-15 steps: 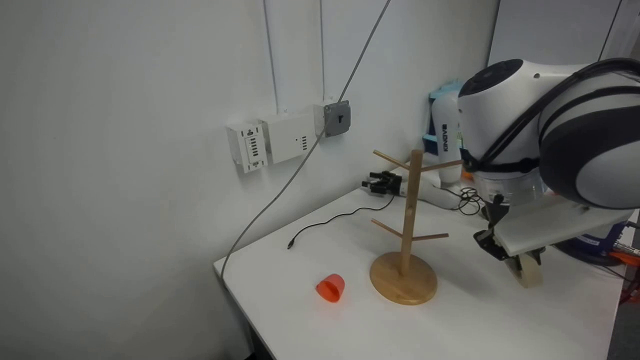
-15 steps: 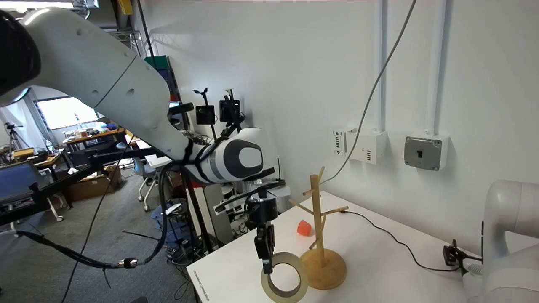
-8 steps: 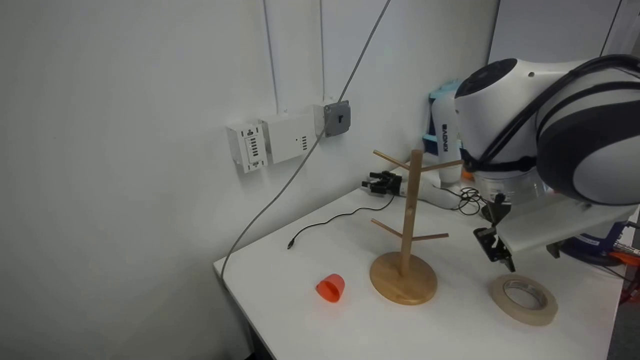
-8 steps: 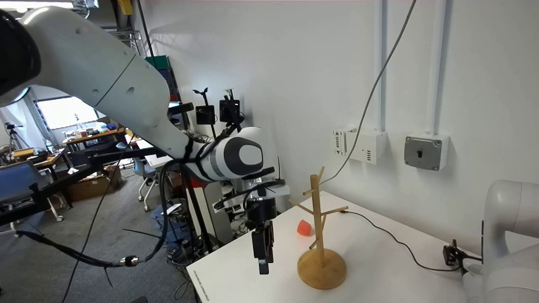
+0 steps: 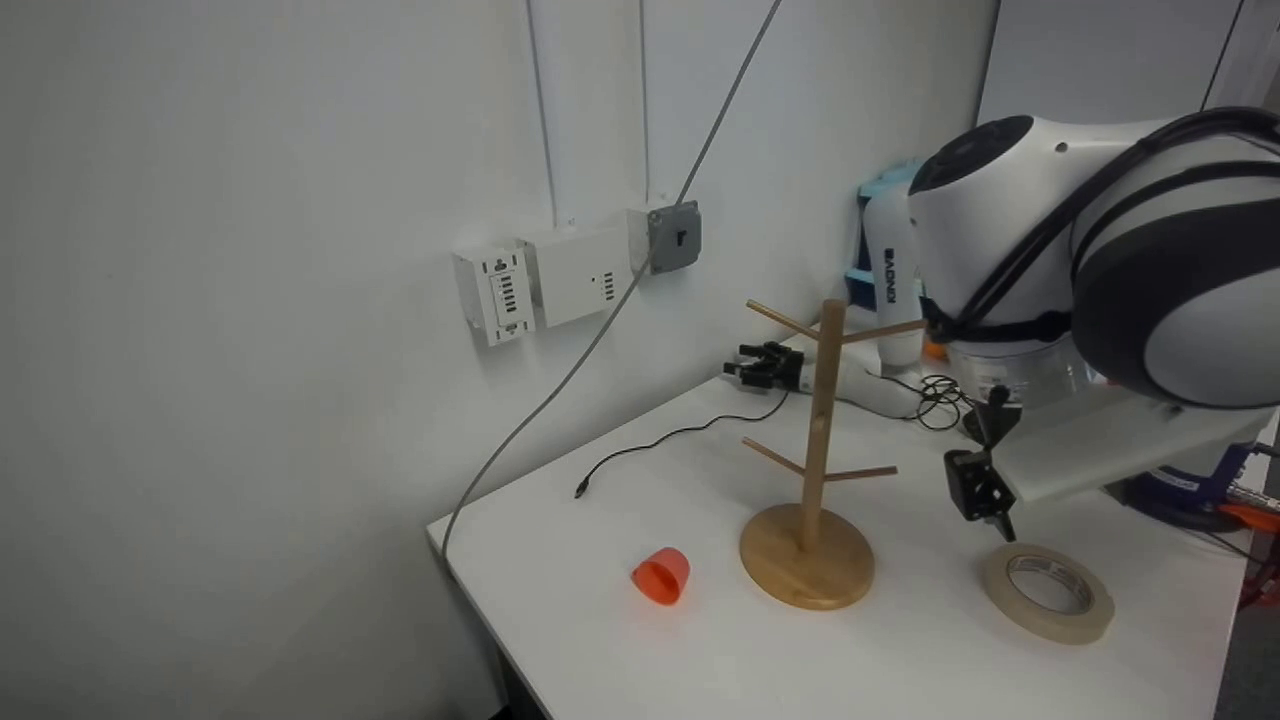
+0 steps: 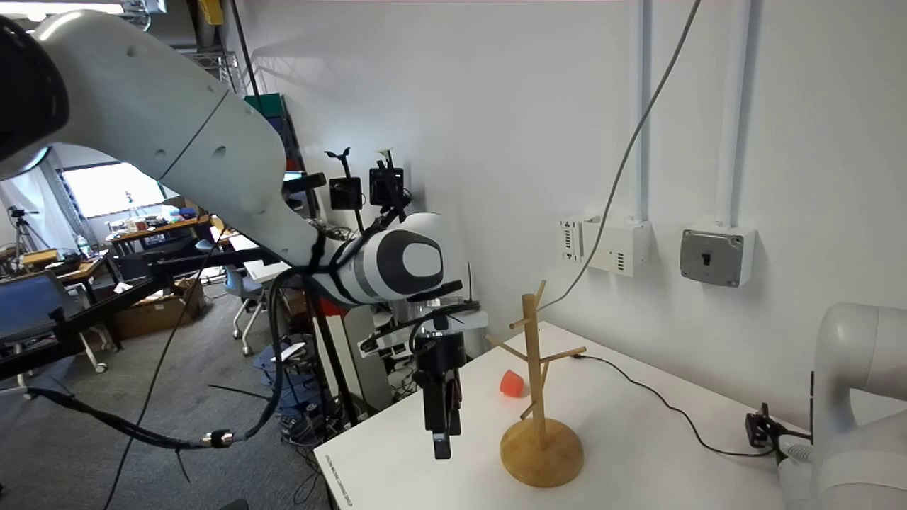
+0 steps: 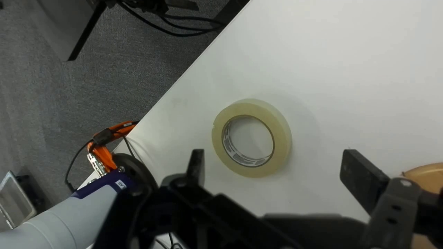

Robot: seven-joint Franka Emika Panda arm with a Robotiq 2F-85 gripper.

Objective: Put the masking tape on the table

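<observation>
White wall (image 6: 510, 127), upright beyond the gripper (image 7: 275, 160) in both exterior views. Beneath the gripper, a white flat-topped table (image 5: 640, 660), with a straight edge running ahead of the gripper in wrist view. Above the gripper and carrying it, the white Panda arm (image 6: 205, 142), slanting down in an exterior view. Well apart from the gripper in an exterior view, a white KINOVA arm (image 5: 888, 230), so lettered on the side, with a black end low by the table. Near the gripper, off to one side and upright on the table, a wooden mug tree (image 5: 818, 440) with thin pegs and a round base, partly showing beside the gripper in wrist view. As for the gripper: aimed down at the table, with fingers (image 7: 361, 180) spread wide apart. Just below, in line with the gap between the fingers in wrist view, the masking tape (image 7: 247, 109): a cream-beige roll lying flat on the table, wide hole up, with print around the inner core, and apart from both fingers. Farther from the gripper, past the mug tree, a small orange-red cup (image 5: 673, 567), lying on its side.
</observation>
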